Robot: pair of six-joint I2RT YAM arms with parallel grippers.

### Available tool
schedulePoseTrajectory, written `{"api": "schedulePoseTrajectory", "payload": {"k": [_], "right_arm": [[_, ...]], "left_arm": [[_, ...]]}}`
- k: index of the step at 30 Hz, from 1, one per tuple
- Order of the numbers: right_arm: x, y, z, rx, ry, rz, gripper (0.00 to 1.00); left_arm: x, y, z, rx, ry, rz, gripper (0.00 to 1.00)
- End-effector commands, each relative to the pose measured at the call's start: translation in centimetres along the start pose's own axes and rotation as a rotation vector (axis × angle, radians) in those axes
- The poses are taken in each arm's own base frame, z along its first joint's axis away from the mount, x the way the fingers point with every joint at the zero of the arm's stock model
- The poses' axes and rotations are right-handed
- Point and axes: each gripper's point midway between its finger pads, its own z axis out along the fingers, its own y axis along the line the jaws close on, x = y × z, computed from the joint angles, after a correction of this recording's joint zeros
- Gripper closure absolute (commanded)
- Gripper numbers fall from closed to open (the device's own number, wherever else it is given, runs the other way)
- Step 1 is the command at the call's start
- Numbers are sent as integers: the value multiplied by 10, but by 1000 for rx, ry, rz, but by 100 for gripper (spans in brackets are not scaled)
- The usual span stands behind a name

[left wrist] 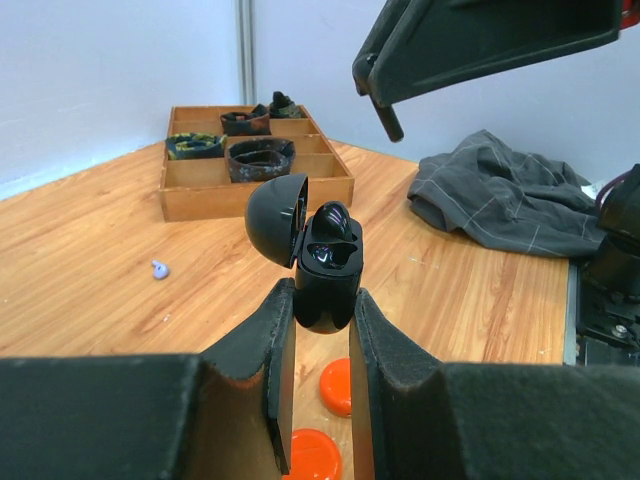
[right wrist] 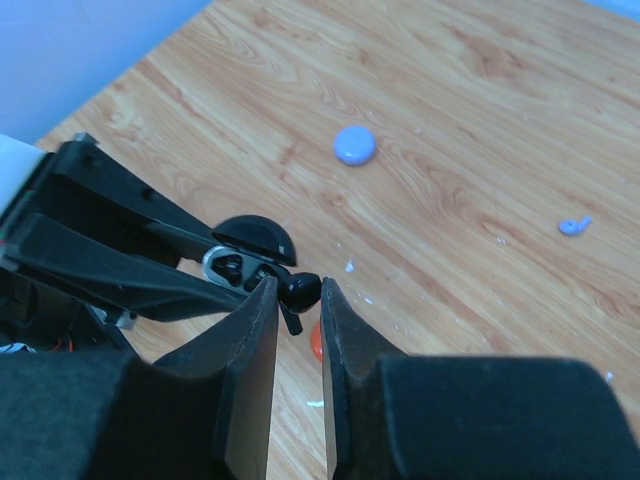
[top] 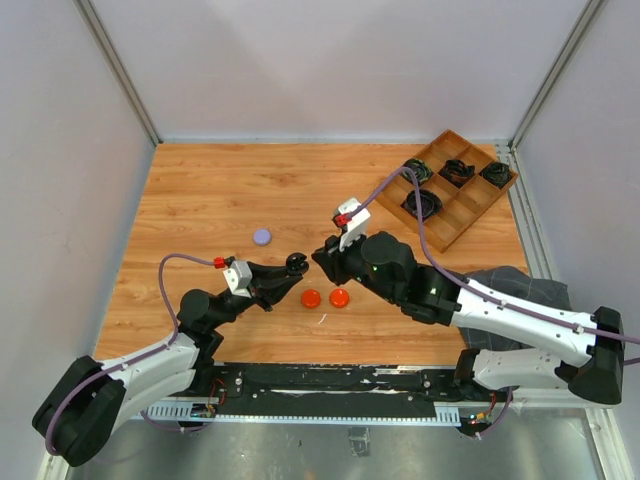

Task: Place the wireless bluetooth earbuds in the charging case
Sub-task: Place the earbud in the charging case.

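Above the near middle of the tabletop (top: 200, 200), the step in hand looks to be seating a black earbud (right wrist: 301, 289) in the charging case (left wrist: 325, 275), whose lid is tipped open. To do it well, the left side should hold the case steady with its sockets facing the bud. The right side should line the stem up with an empty socket, ease in, and let go only once the bud sits flush; a skewed push could twist the case. Of the two, the left hand (left wrist: 320, 340) is clamped tight on the case's lower body. The right hand (right wrist: 298, 300) is nearly closed, pinching the bud just beside the case's open mouth.
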Motion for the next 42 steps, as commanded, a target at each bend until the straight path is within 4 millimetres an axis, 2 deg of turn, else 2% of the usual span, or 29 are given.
{"api": "schedulePoseTrajectory", "payload": {"k": [1,5,10,22,33,42], "right_arm": [[-23,20,1,-40,-146,-1,80],[-27,41,2,-93,-219,0,80],[-26,52,5,-116,-288,-6,79],[-10,50,20,-82,-302,1,79],[1,43,24,-52,-292,-15,78],[9,48,26,-77,-272,-18,78]], "left_arm": [[1,-4,-6,8,-20,7,100],[0,-5,-7,9,-25,5,100],[-2,-6,-7,14,-37,-2,100],[-6,-9,-8,21,-57,-11,100],[-7,-8,-9,15,-62,-16,100],[-8,-5,-9,-3,-68,-27,100]]}}
